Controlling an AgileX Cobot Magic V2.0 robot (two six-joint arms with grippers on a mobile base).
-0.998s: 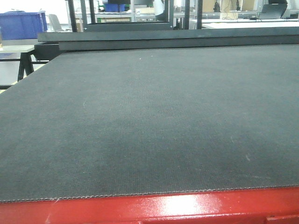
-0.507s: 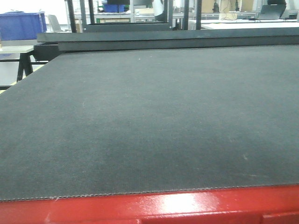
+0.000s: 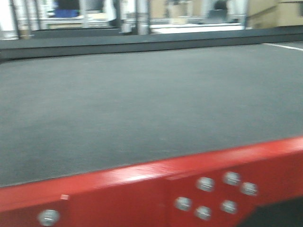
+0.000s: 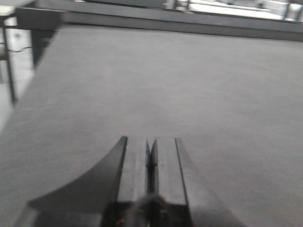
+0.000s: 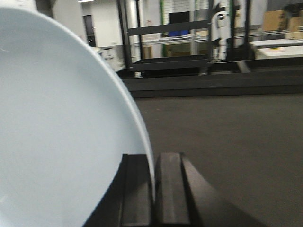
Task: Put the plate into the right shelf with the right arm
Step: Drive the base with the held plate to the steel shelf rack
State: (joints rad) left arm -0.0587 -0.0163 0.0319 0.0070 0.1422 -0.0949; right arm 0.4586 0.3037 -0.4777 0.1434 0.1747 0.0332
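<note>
Only right wrist shows plate (image 5: 61, 132), clamped in right tool (image 5: 154, 158), left tool (image 4: 150, 142) closed

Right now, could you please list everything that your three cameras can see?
mat: one, dark grey, covering the tabletop
table frame: one, red, near edge below the mat
bolts: several, silver, on the frame's face
rack: one, black, far beyond the table
plate: one, white, on edge, rim pinched by the right gripper
left gripper: one, black, shut and empty, over the mat
right gripper: one, black, shut on the plate
</note>
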